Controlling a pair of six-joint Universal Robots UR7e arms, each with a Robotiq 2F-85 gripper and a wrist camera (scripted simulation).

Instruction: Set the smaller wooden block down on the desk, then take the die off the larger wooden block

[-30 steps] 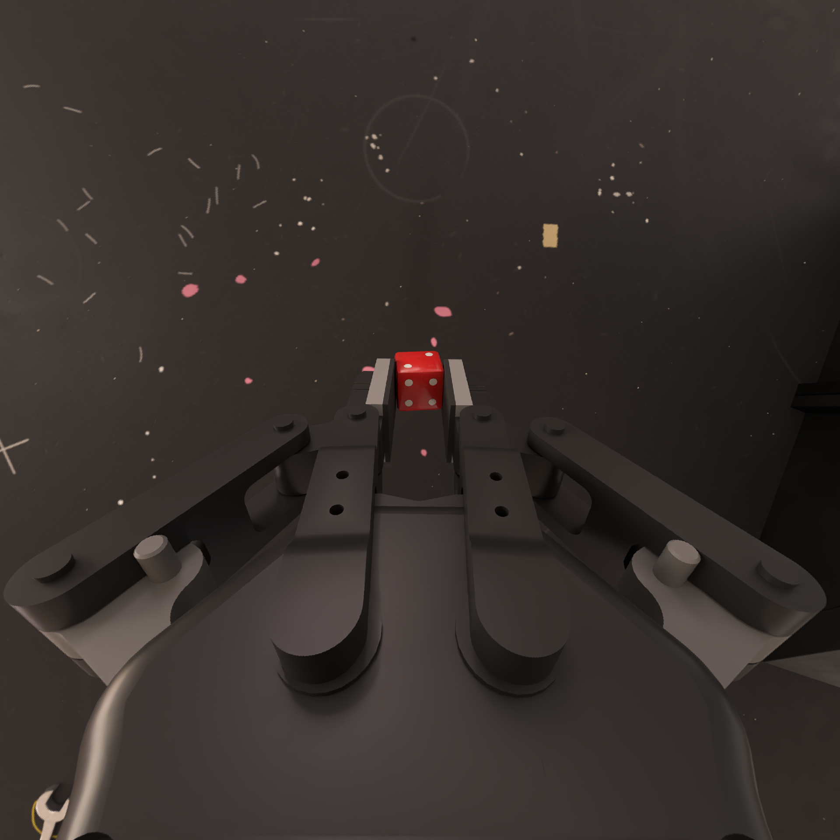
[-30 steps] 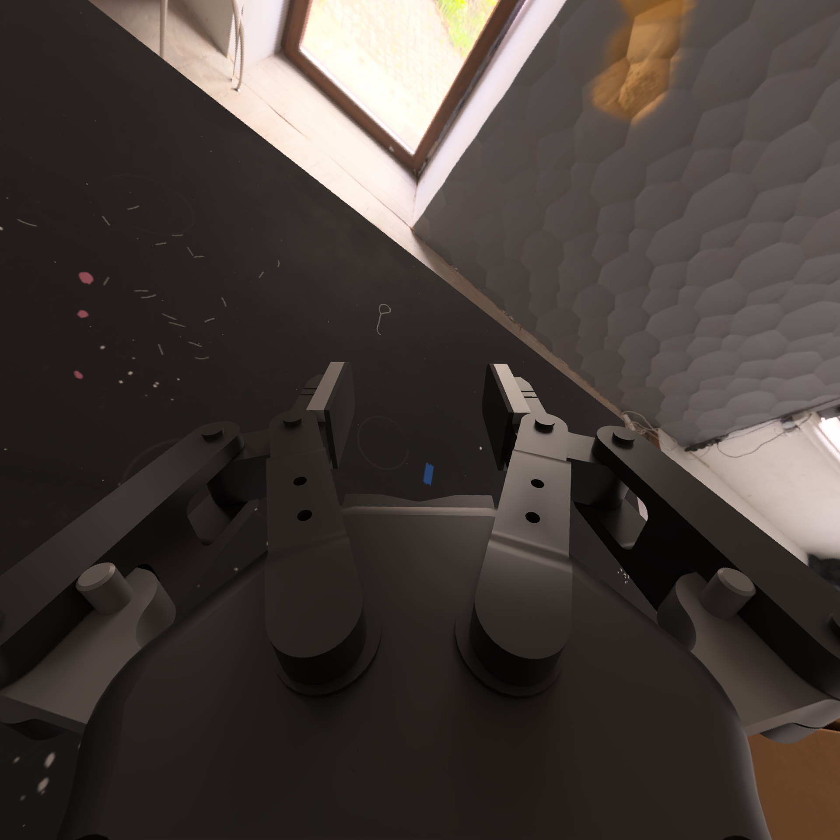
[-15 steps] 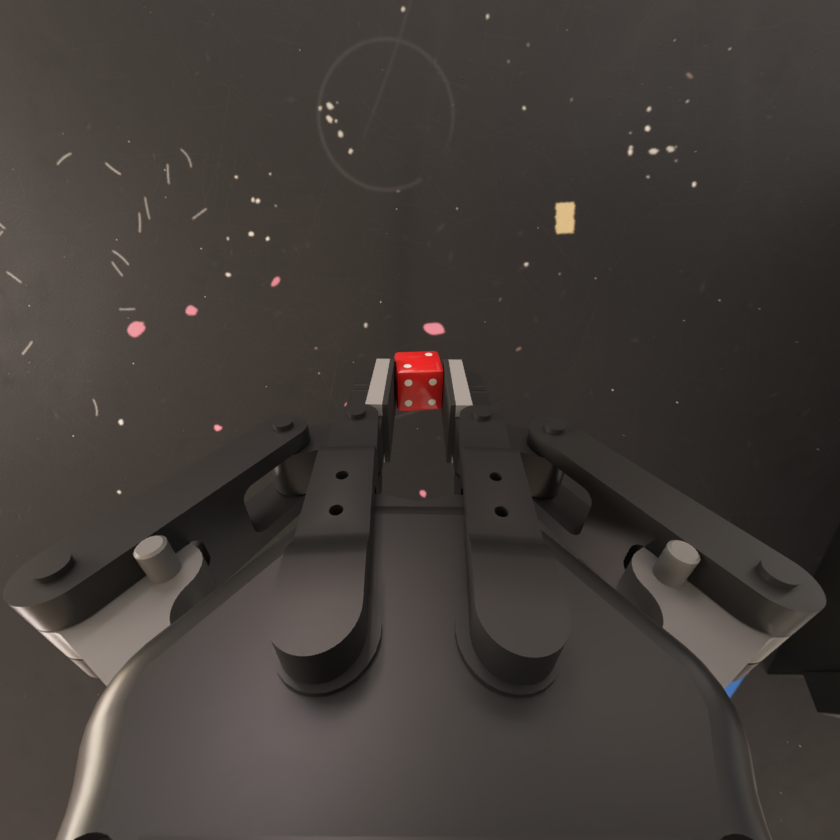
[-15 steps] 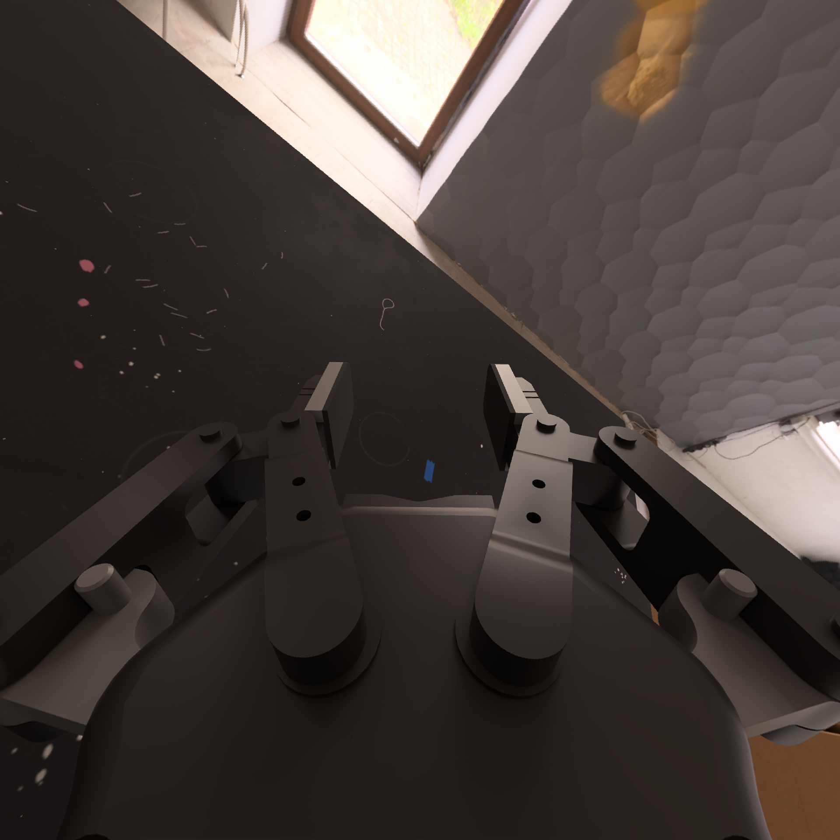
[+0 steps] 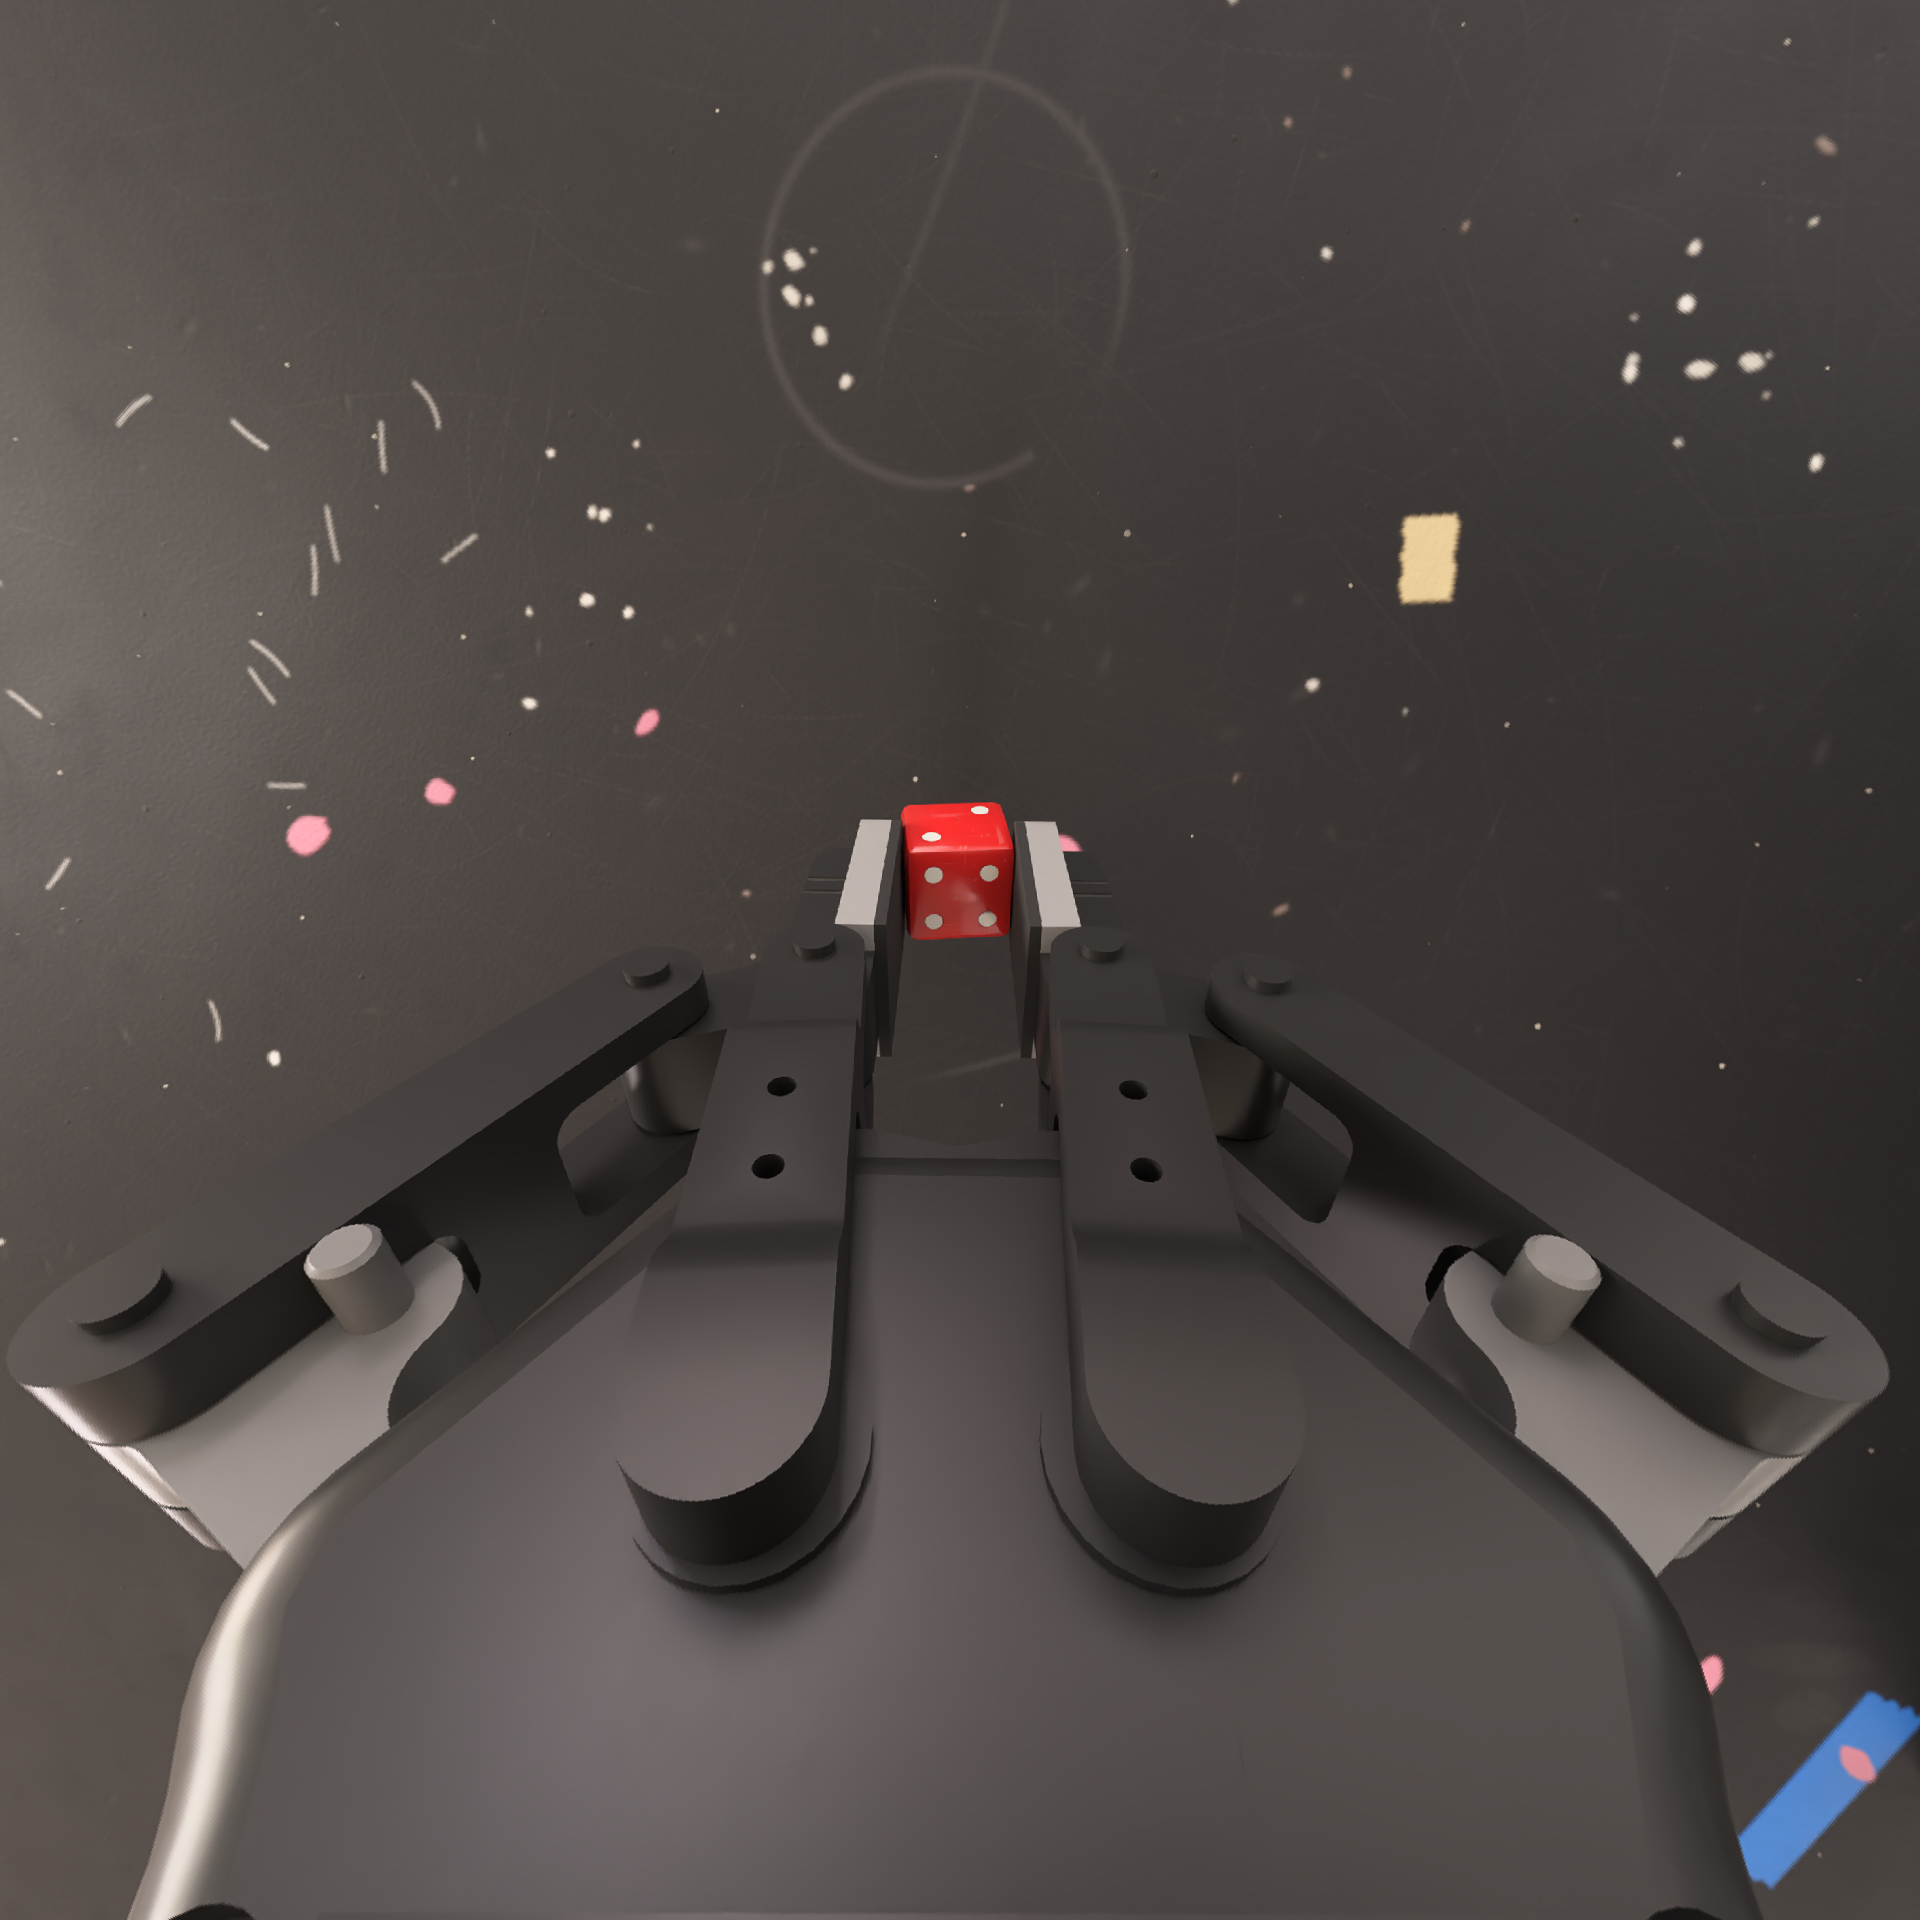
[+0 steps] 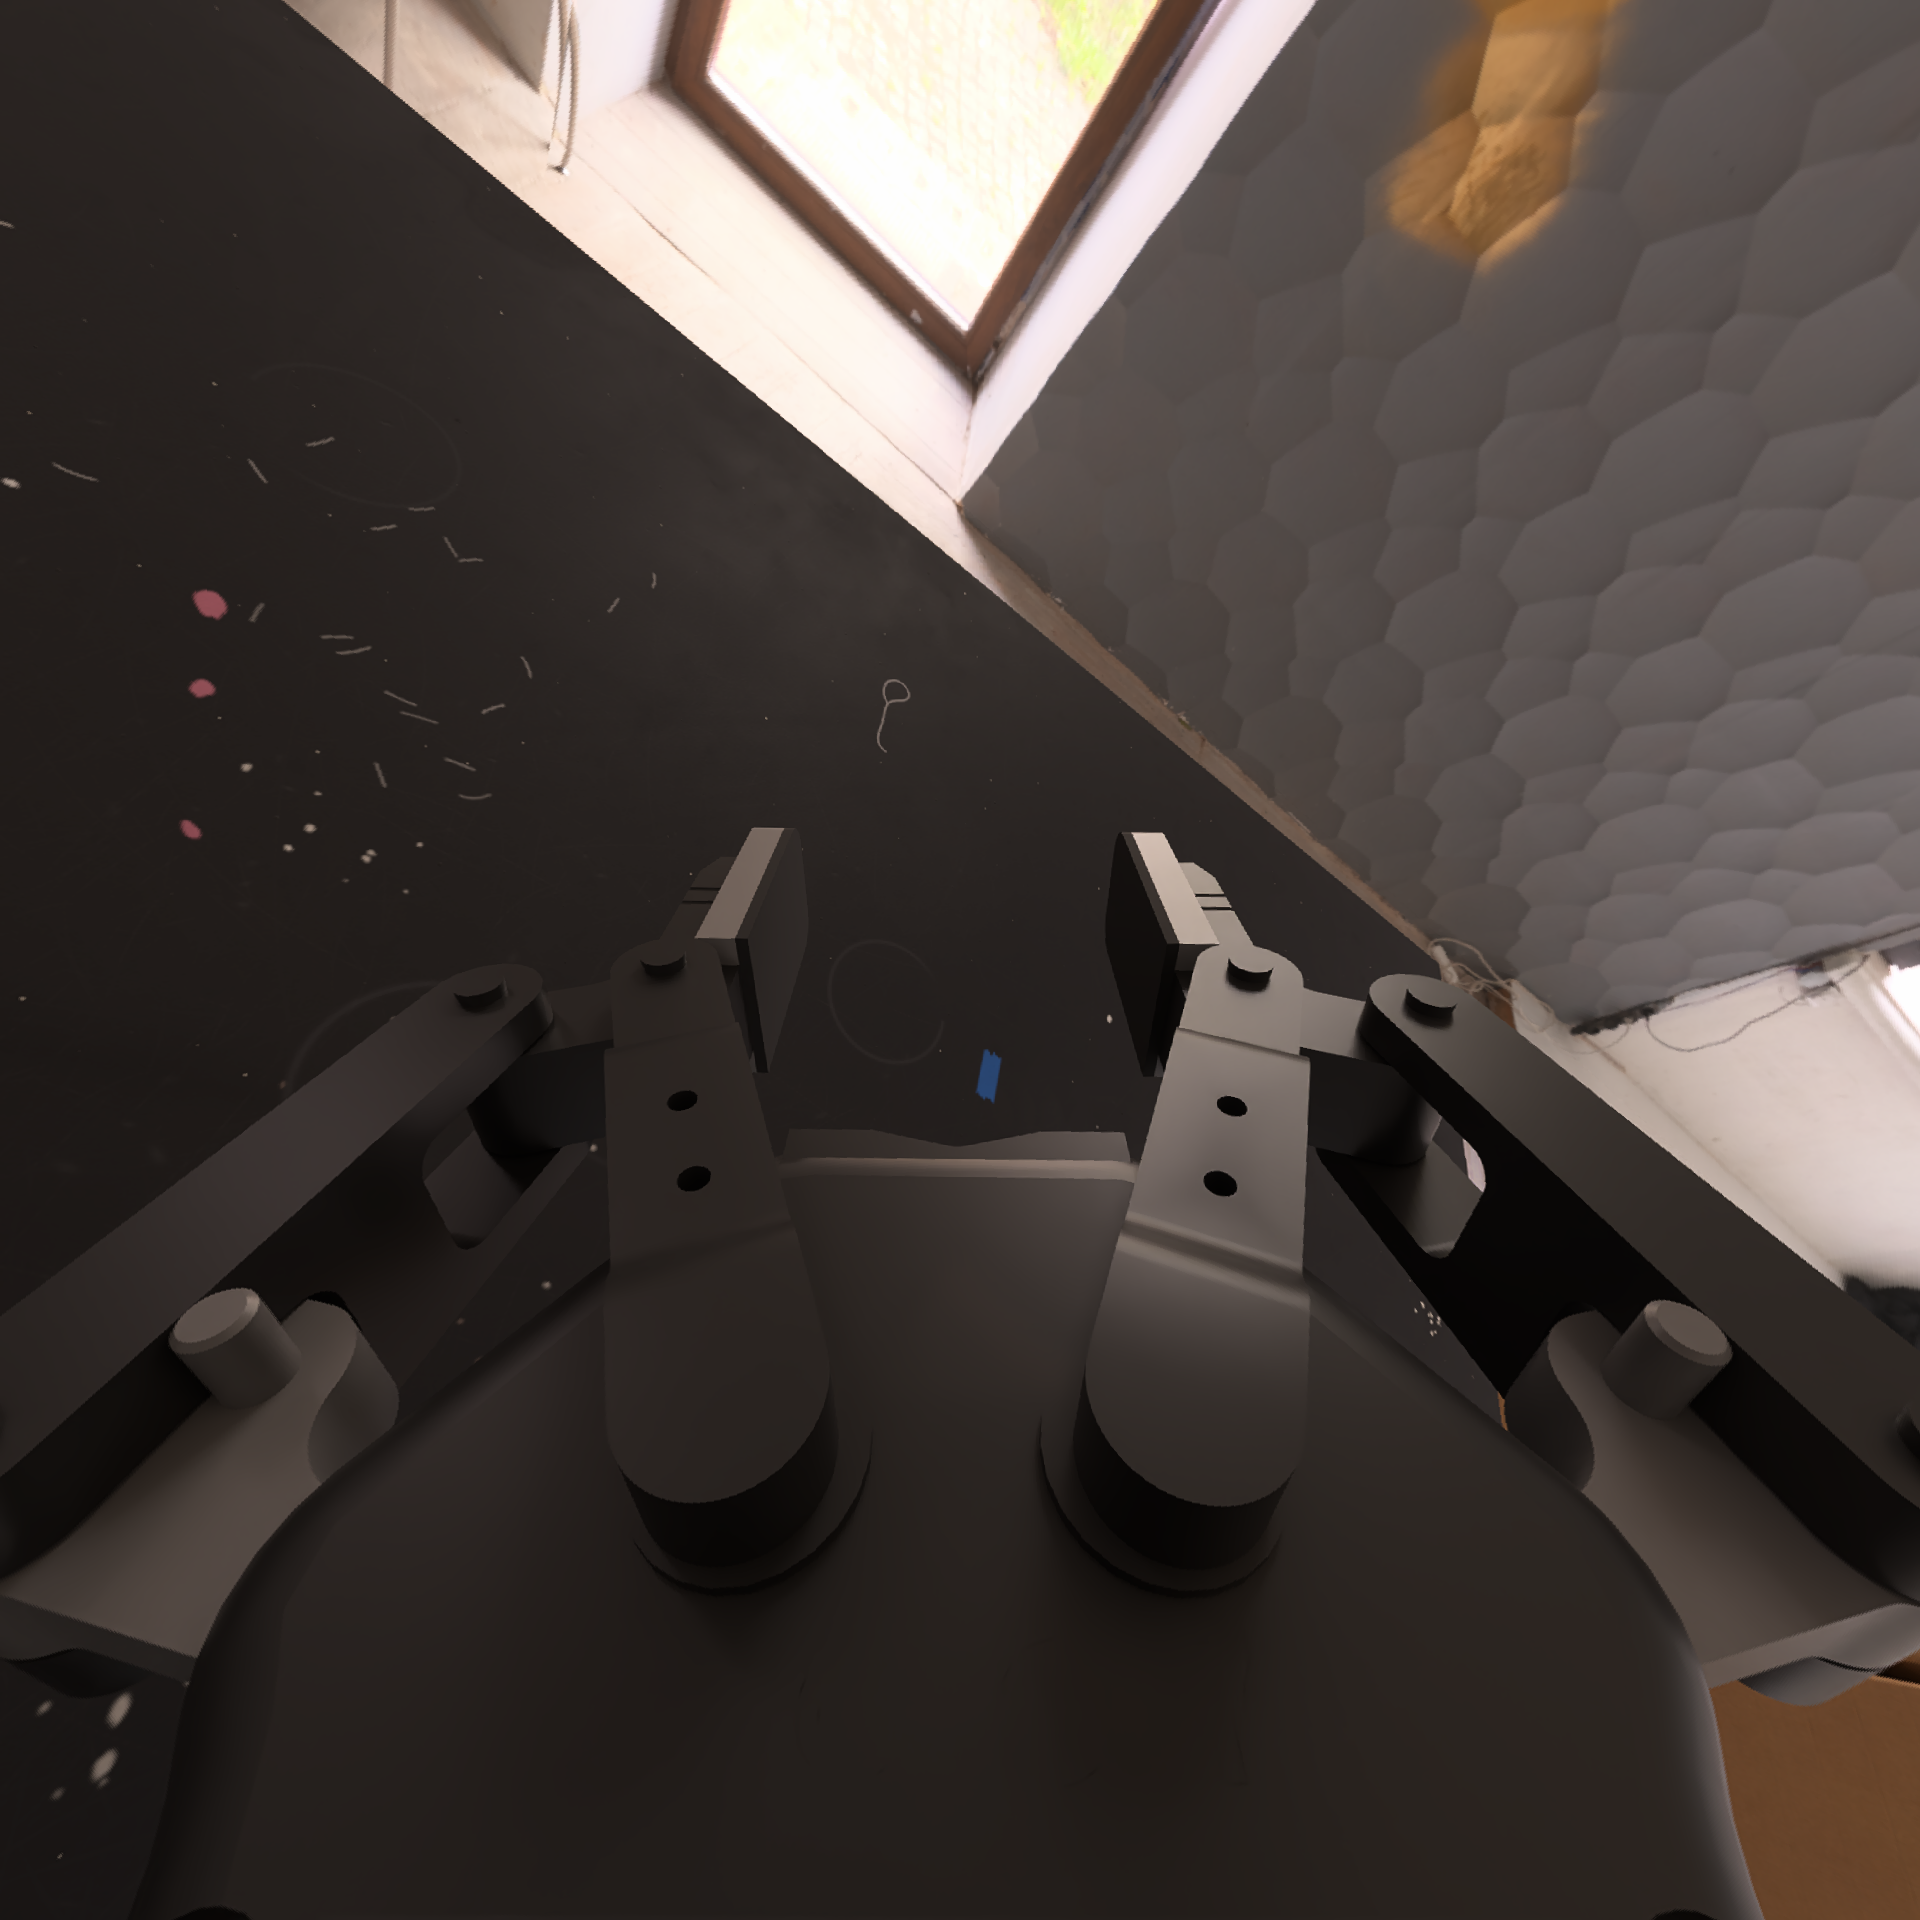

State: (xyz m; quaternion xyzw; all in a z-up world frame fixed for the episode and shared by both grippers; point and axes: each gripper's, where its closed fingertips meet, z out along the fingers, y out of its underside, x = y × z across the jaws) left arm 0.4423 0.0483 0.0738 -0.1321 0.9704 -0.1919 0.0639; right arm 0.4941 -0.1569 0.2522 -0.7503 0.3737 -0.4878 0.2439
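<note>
The left hand (image 5: 957,883) is squeezed tight on a little red cube die with white dots (image 5: 956,871). The die sits right at the tips of the two fingers, one flat grey pad (image 5: 864,875) touching it on each side. One face of the die shows four white dots, and the face above it shows two. The die hangs over the dark, almost black counter (image 5: 1351,935) and does not seem to touch it.

The counter has lots of marks on it. There is a thin scratched ring (image 5: 945,275) farther ahead of the die. Small pink spots (image 5: 309,834) lie off to one side, with white specks and short pale scratches around them. A small tan rectangle patch (image 5: 1430,557) sits well apart from the die on the other side. A blue strip of tape (image 5: 1834,1797) lies near the bottom corner.

The right hand (image 6: 956,925) is spread wide, and nothing is between its fingers. Under it is the same dark counter, with a small blue strip (image 6: 989,1073) between the fingers' tips. Past the counter's edge are a brown-framed window (image 6: 914,135) and a grey bumpy wall (image 6: 1558,623).

No wooden blocks show in either view.
</note>
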